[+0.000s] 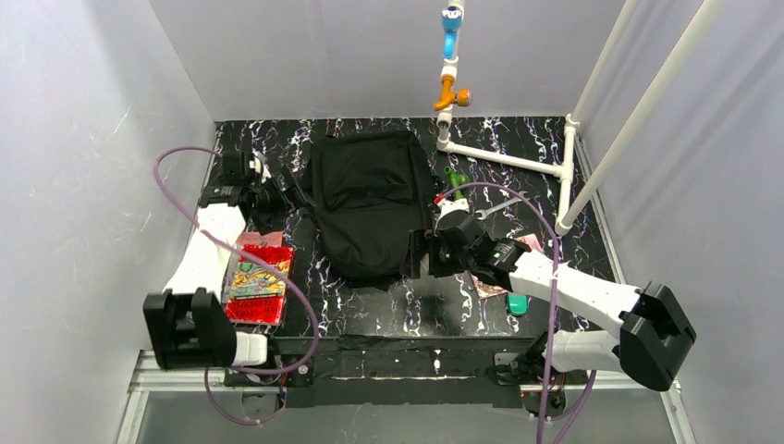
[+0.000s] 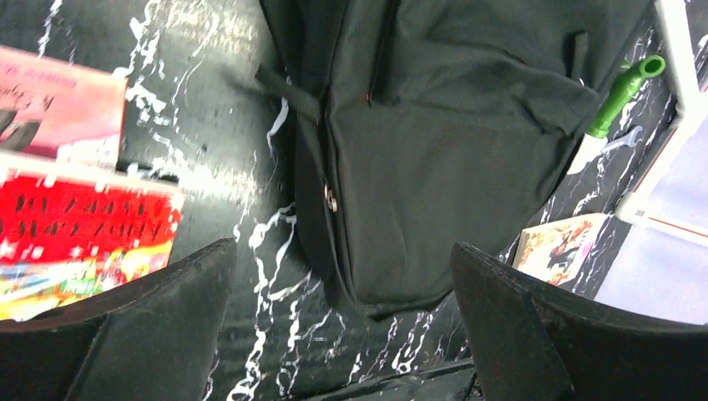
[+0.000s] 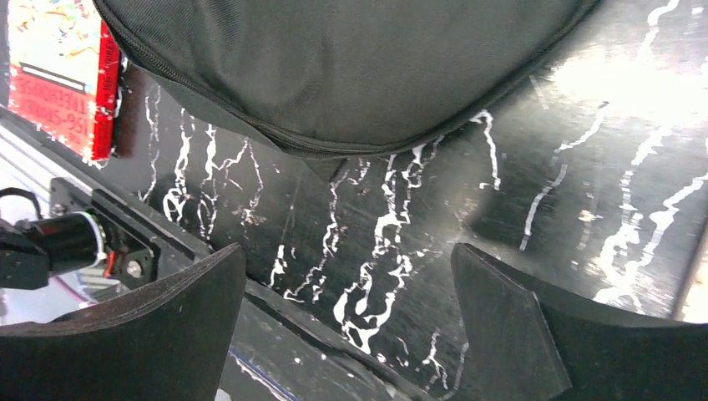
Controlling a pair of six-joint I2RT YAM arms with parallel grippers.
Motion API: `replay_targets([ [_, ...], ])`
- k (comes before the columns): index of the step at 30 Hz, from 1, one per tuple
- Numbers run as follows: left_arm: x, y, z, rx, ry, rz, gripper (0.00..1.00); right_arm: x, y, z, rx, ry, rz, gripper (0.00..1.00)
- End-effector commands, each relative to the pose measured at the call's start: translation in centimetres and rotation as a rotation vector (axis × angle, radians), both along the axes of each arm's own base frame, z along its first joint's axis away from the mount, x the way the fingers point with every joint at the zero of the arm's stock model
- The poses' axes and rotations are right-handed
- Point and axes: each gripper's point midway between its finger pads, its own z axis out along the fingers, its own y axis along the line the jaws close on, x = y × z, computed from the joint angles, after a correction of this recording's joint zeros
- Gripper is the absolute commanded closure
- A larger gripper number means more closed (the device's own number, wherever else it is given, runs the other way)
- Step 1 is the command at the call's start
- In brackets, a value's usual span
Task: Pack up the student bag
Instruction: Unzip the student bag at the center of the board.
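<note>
As it lies flat | student bag [image 1: 370, 199]: soft black fabric | table [image 1: 434, 305]: marbled

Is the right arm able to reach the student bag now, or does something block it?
Probably yes. The right gripper, open, sits beside the student bag, and the wrist view shows only bare table between its fingers and the bag's edge.

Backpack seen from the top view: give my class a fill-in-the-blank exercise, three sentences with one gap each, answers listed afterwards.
1. The backpack is ____ in colour.
2. In the top view, the red book lies to the ____ of the backpack.
3. The left arm's fingers and the right arm's fingers stand ____, holding nothing.
Missing words: black; left; open.
</note>
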Motion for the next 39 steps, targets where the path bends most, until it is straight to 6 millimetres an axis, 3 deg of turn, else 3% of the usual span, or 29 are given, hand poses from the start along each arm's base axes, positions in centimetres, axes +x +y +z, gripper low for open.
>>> replay_targets([
  [1, 3.8, -0.9, -1.6, -0.060, 0.021, -0.064, 0.01, 0.4, 3.7, 1.4, 0.203, 0.027, 0.003, 0.00],
  [6, 6.2, -0.7, -4.7, -0.048, 0.101, -0.088, 0.01, 0.2, 5.1, 0.6, 0.261, 0.063, 0.017, 0.00],
  [10, 8.0, -1.0, -6.8, -0.067, 0.148, -0.107, 0.11, 0.2, 5.7, -0.6, 0.239, 0.087, 0.031, 0.00],
  [16, 8.6, -2.9, -10.0, -0.195, 0.207, -0.110, 0.35, 0.1, 6.8, -1.1, 0.237, 0.106, 0.023, 0.00],
  [20, 9.1, -3.9, -11.0, -0.269, 0.244, -0.111, 0.68, -0.2, 7.2, -1.2, 0.198, 0.074, 0.020, 0.00],
  [21, 9.0, -4.0, -10.9, -0.270, 0.243, -0.109, 0.77, -0.3, 7.2, -1.3, 0.188, 0.068, 0.020, 0.00],
  [27, 8.0, -4.4, -7.6, -0.291, 0.178, -0.111, 1.00, -0.9, 7.2, -2.0, 0.155, 0.045, 0.004, 0.00],
  [35, 4.7, -4.2, -3.0, -0.269, 0.081, -0.057, 1.00, -0.9, 7.6, -2.6, 0.218, 0.079, -0.045, 0.00],
  [39, 1.2, -4.4, -3.3, -0.289, 0.099, -0.029, 1.00, -0.6, 7.8, -2.7, 0.224, 0.077, -0.062, 0.00],
])
